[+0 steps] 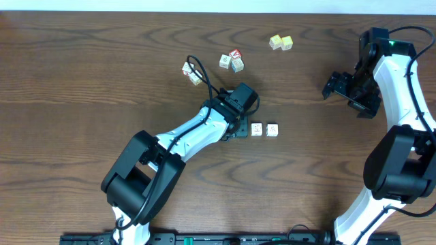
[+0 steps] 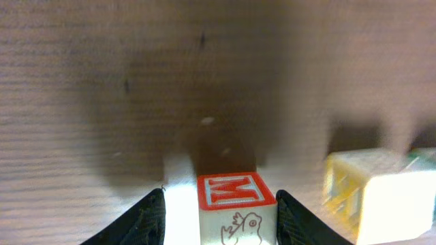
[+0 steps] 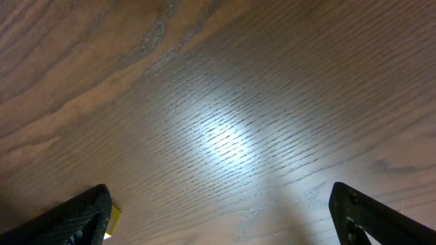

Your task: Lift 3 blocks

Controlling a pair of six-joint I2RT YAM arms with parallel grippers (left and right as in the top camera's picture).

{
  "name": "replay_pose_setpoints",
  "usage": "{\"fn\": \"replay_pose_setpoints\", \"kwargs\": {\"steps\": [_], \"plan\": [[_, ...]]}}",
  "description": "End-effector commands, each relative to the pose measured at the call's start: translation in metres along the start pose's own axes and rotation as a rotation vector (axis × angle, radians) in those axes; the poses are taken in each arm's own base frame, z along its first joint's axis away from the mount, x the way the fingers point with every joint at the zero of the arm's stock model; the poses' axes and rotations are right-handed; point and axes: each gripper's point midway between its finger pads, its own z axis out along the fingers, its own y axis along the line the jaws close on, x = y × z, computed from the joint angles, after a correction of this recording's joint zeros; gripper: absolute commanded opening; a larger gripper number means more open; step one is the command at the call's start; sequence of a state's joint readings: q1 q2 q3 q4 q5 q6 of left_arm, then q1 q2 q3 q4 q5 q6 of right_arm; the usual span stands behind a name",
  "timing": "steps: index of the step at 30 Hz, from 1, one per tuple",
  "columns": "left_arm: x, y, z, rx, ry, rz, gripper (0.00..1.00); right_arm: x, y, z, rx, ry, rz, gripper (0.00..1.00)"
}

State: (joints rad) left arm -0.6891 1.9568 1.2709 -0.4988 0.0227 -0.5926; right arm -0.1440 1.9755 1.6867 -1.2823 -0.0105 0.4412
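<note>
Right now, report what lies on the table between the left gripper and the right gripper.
Overhead view: two whitish blocks sit side by side just past the left gripper; from them to the right gripper, only bare table.

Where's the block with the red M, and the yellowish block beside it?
Red M block (image 2: 237, 214): left wrist view, front face, just under the M.
Yellowish block (image 2: 380, 196): left wrist view, pale side face.

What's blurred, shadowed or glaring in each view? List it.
Overhead: evenly lit and sharp. Left wrist: the red-M block is fairly sharp, the yellowish block beside it smeared, a heavy shadow on the table ahead. Right wrist: a bright glare patch on the table.
</note>
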Motion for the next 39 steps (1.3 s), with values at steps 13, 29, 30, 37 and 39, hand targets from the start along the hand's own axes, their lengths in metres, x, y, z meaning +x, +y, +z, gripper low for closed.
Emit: {"fn": "replay_pose_setpoints", "kwargs": {"steps": [13,29,30,37,39], "plan": [[-0.007,-0.017,-0.066,0.106,-0.06,0.594,0.63,-0.004,0.0,-0.015,-0.015,-0.045,0.016,0.99],[0.009,-0.006,-0.047,0.084,0.013,1.171,0.63,-0.004,0.0,-0.015,-0.015,-0.045,0.016,0.99],[0.01,-0.006,-0.047,0.085,0.011,1.215,0.63,-0.004,0.0,-0.015,-0.015,-0.045,0.016,0.99],[0.017,-0.003,-0.042,0.1,0.025,1.441,0.63,-0.004,0.0,-0.015,-0.015,-0.045,0.016,0.99],[0.023,-0.001,-0.038,0.118,0.042,1.482,0.62,-0.004,0.0,-0.015,-0.015,-0.045,0.016,0.99]]}}
